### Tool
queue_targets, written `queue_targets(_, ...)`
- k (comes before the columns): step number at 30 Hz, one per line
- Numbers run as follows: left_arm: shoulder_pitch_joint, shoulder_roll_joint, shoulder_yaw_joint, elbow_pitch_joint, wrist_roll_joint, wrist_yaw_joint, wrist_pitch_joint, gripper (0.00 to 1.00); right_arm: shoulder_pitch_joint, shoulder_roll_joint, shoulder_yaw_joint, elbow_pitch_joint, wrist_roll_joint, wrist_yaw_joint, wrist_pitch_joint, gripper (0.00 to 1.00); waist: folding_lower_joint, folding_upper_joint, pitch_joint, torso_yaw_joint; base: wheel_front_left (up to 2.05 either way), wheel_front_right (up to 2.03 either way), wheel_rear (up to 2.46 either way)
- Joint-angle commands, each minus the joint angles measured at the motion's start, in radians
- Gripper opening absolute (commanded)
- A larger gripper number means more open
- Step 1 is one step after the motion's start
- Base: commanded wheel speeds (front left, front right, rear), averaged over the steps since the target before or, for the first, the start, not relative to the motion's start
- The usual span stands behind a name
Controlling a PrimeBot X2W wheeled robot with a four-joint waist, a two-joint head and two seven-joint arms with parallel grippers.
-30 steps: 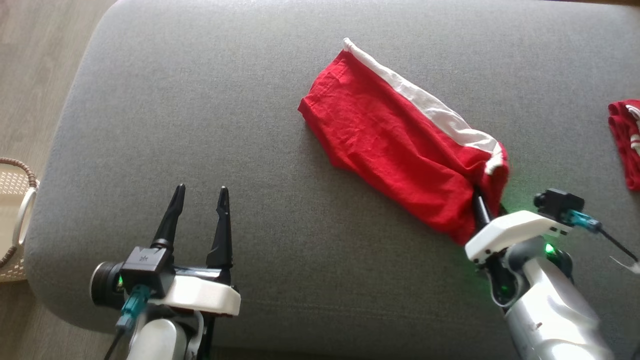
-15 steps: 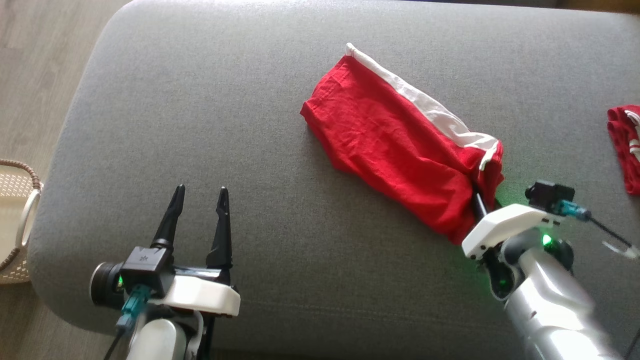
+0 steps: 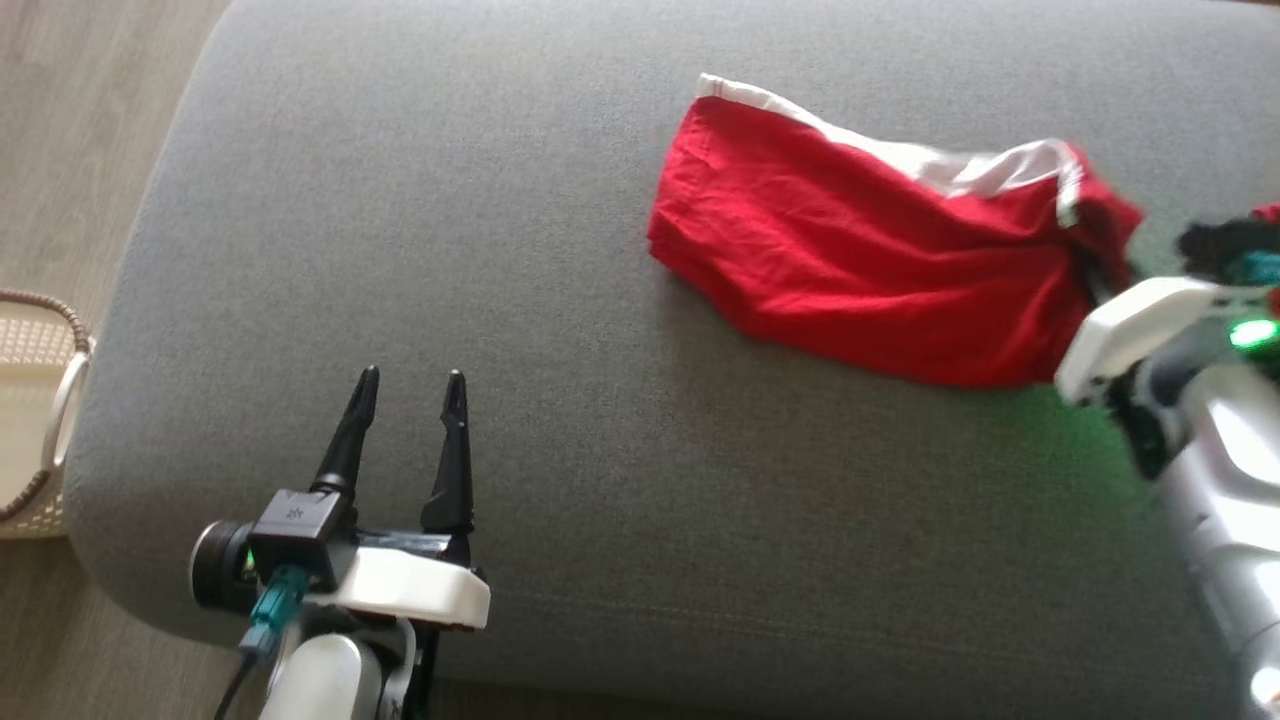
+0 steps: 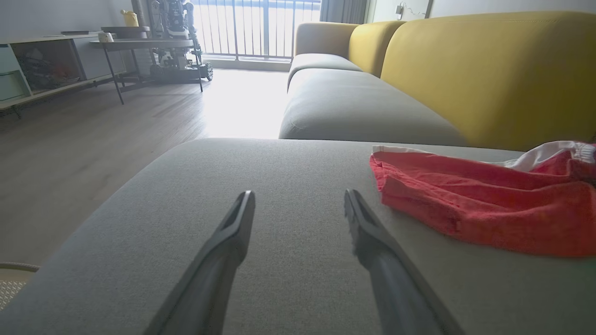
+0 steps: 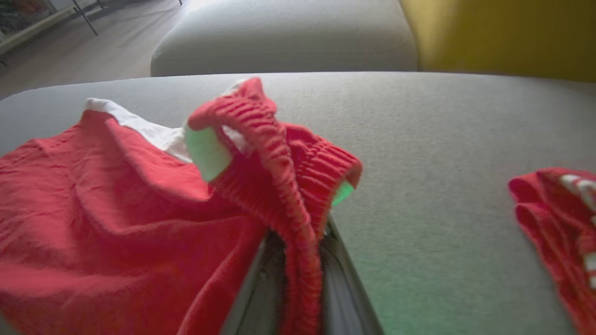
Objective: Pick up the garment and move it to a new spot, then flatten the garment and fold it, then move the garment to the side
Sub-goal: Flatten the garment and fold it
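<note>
The garment (image 3: pixel 870 260) is a pair of red shorts with a white side stripe, spread across the grey cushion (image 3: pixel 500 200) right of centre. My right gripper (image 3: pixel 1092 272) is shut on its ribbed waistband end, which is lifted a little off the cushion. In the right wrist view the waistband (image 5: pixel 288 186) is pinched between the two fingers (image 5: pixel 342 288), bunched over their tips. My left gripper (image 3: pixel 412 376) rests at the lower left, open and holding nothing, well left of the garment. In the left wrist view its fingers (image 4: pixel 233 232) stand apart, with the garment (image 4: pixel 489 204) to their right.
A second red piece of clothing (image 5: pixel 558 223) lies on the cushion to the right of my right gripper. A woven basket (image 3: pixel 30 420) stands on the floor off the cushion's left edge. A yellow sofa back (image 4: pixel 489 70) rises behind the cushion.
My right gripper closed on the waistband and carried it up and to the right in the head view; the garment swung and stretched after it. The left arm stayed put.
</note>
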Motion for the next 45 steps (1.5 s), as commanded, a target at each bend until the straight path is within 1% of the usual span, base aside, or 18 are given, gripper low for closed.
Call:
queue_targets(1, -0.052, 0.0, 0.025, -0.033, -0.004, 0.007, -0.005, 1.0, -0.043, -0.04, 0.017, -0.026, -0.013, 0.0, 0.008, 0.0, 0.0, 0.0, 0.006, 0.007, 0.0, 0.0, 0.0)
queue_targets(4, -0.058, 0.0, 0.022, -0.035, -0.007, 0.01, -0.005, 1.0, -0.071, -0.088, 0.033, -0.021, -0.048, 0.0, 0.015, 0.0, 0.0, 0.0, 0.016, 0.013, 0.0, 0.0, 0.0)
queue_targets(5, -0.058, 0.0, 0.022, -0.035, -0.007, 0.01, -0.005, 1.0, -0.071, -0.088, 0.033, -0.021, -0.048, 0.0, 0.015, 0.0, 0.0, 0.0, 0.016, 0.013, 0.0, 0.0, 0.0)
queue_targets(11, -0.071, 0.0, 0.013, -0.036, -0.013, 0.014, -0.005, 1.0, -0.13, -0.162, 0.073, 0.01, -0.133, 0.0, 0.005, 0.0, 0.0, 0.0, 0.035, 0.019, 0.0, 0.0, 0.0)
queue_targets(17, -0.084, 0.0, 0.0, -0.032, -0.021, 0.019, -0.005, 1.0, -0.164, -0.172, 0.088, 0.068, -0.165, 0.0, 0.005, 0.0, 0.0, 0.0, 0.045, 0.026, 0.0, 0.0, 0.0)
queue_targets(19, -0.086, 0.0, -0.004, -0.031, -0.024, 0.022, -0.005, 1.0, -0.175, -0.16, 0.09, 0.081, -0.162, 0.0, 0.006, 0.0, 0.0, 0.0, 0.045, 0.028, 0.0, 0.0, 0.0)
queue_targets(22, -0.084, 0.0, -0.005, -0.027, -0.025, 0.025, -0.005, 1.0, -0.193, -0.125, 0.075, 0.094, -0.11, 0.0, 0.026, 0.0, 0.0, 0.0, 0.038, 0.029, 0.0, 0.0, 0.0)
queue_targets(25, -0.08, 0.0, -0.004, -0.024, -0.038, 0.028, -0.005, 1.0, -0.217, -0.107, 0.086, 0.092, -0.084, 0.0, 0.048, 0.0, 0.0, 0.0, 0.029, 0.031, 0.0, 0.0, 0.0)
queue_targets(32, -0.075, 0.0, -0.014, -0.022, -0.056, 0.033, -0.005, 1.0, -0.265, -0.063, 0.125, 0.068, -0.011, 0.0, 0.129, 0.0, 0.0, 0.0, 0.01, 0.046, 0.0, 0.0, 0.0)
queue_targets(36, -0.068, 0.0, -0.022, -0.023, -0.068, 0.038, -0.005, 1.0, -0.288, -0.032, 0.126, 0.061, 0.045, 0.0, 0.177, 0.0, 0.0, 0.0, 0.005, 0.066, 0.0, 0.0, 0.0)
queue_targets(42, -0.062, 0.0, -0.03, -0.023, -0.083, 0.043, -0.005, 1.0, -0.321, 0.023, 0.097, 0.073, 0.12, 0.0, 0.228, 0.0, 0.0, 0.0, 0.012, 0.104, 0.0, 0.0, 0.0)
queue_targets(45, -0.064, 0.0, -0.036, -0.021, -0.088, 0.044, -0.005, 1.0, -0.339, 0.05, 0.052, 0.107, 0.16, 0.0, 0.238, 0.0, 0.0, 0.0, 0.019, 0.124, 0.0, 0.0, 0.0)
